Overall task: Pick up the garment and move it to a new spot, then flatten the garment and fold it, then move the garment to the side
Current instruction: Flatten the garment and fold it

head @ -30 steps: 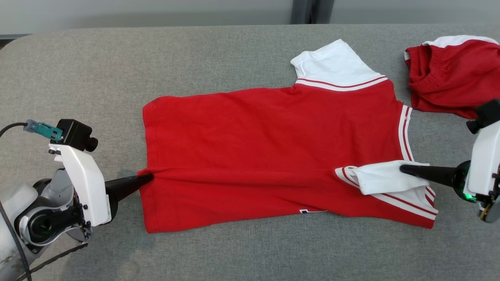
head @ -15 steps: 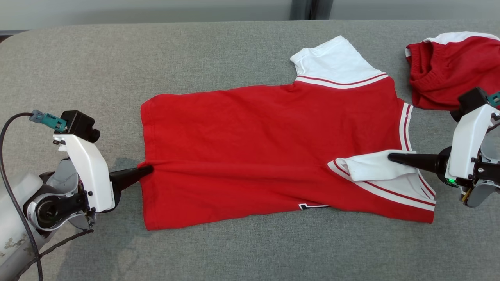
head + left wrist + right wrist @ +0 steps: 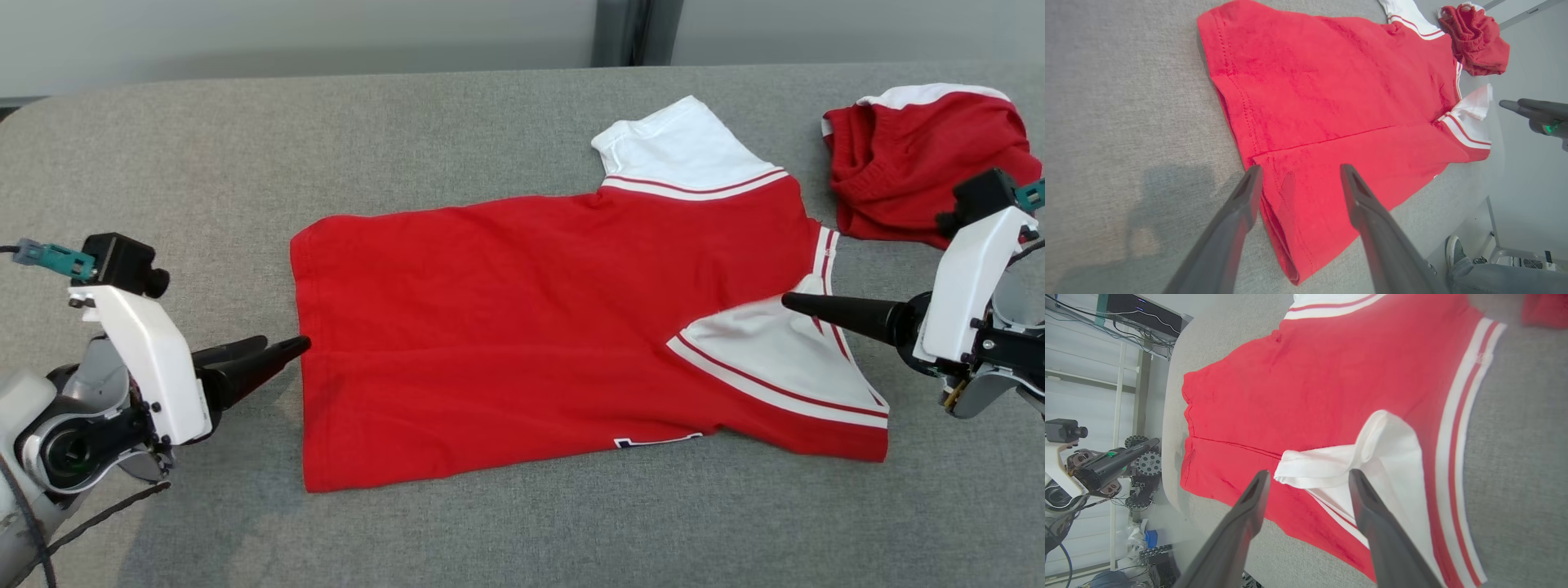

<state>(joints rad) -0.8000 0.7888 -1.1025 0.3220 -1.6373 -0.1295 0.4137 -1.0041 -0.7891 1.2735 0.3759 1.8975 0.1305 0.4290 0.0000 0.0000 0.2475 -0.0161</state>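
We've got a shirt (image 3: pixel 531 327) that's solid red in the body, with white sleeves (image 3: pixel 678 151) and white trim bands that each carry a thin red stripe. A small white-outlined print (image 3: pixel 657 442) peeks out at its 6 o'clock edge. The table (image 3: pixel 204 163) is a heathered grey weave. At 2 o'clock we see another garment (image 3: pixel 914 163), same red with a white edge. The left gripper (image 3: pixel 282 345) and right gripper (image 3: pixel 1309 473) both have dark grey fingers and white housings. The left has a teal plug (image 3: pixel 49 260), the right a green light (image 3: pixel 1551 128). The wall (image 3: pixel 326 33) is pale grey.
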